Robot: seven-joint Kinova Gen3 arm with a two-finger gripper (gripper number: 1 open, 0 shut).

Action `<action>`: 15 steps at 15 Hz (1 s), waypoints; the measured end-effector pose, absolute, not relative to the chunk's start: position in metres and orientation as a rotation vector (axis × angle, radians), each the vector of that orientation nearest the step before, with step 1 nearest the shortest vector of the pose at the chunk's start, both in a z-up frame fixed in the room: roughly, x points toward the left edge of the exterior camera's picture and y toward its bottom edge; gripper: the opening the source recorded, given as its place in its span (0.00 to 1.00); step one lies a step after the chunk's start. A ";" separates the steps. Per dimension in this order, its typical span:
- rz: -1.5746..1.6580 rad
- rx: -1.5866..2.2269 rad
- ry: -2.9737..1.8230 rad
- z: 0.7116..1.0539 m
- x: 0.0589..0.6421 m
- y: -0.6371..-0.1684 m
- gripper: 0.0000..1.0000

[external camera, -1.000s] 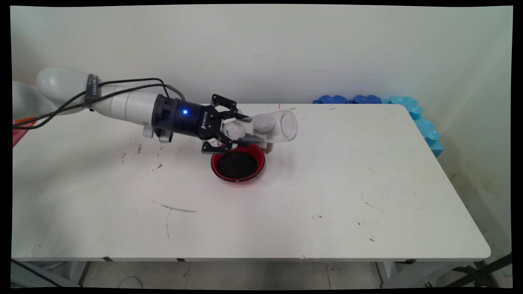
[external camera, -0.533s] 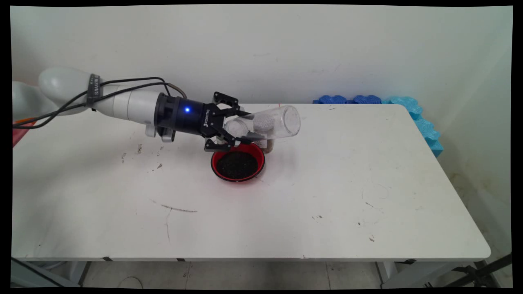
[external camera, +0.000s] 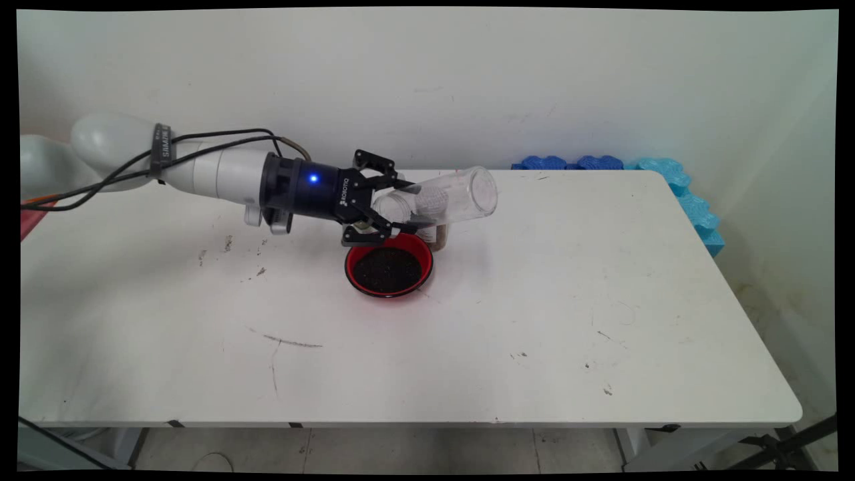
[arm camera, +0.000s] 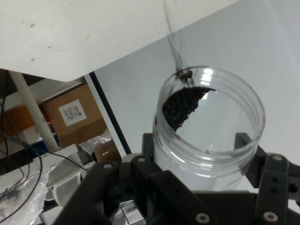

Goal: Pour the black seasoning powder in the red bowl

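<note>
One clear jar (external camera: 444, 202) is clamped in the hand (external camera: 399, 208), fingers closed on its sides near the open mouth. The jar lies close to horizontal, with the closed end pointing to the picture's right and tipped slightly upward. It is held off the tabletop (external camera: 534, 300), above the far rim of a red bowl (external camera: 389, 268).

The bowl sits on the tabletop, a little left of the middle, and is filled with dark granules (external camera: 387, 269). A small brownish thing (external camera: 441, 236) stands just behind the bowl's right side, partly hidden by the jar; what it is cannot be told.

In the hand view the jar (arm camera: 208, 123) rises between the black fingers (arm camera: 269, 176), mouth toward the camera. Dark granules show through the clear wall. They are inside the jar, near its mouth, and some are falling out.

Blue foam pieces (external camera: 621, 164) line the tabletop's far right corner and run down its right side. Black cables (external camera: 200, 141) run along the arm. In the hand view, cardboard boxes (arm camera: 77, 115) show below the tabletop's edge.
</note>
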State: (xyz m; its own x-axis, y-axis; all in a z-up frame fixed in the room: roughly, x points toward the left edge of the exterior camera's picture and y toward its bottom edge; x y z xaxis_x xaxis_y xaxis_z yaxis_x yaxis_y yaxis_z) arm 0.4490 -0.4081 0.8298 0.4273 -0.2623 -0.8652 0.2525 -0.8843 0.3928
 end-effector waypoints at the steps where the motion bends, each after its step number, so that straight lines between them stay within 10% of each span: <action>1: -1.465 2.216 -0.002 0.829 0.449 -0.408 0.00; 15: -1.510 2.170 0.059 0.822 0.452 -0.406 0.00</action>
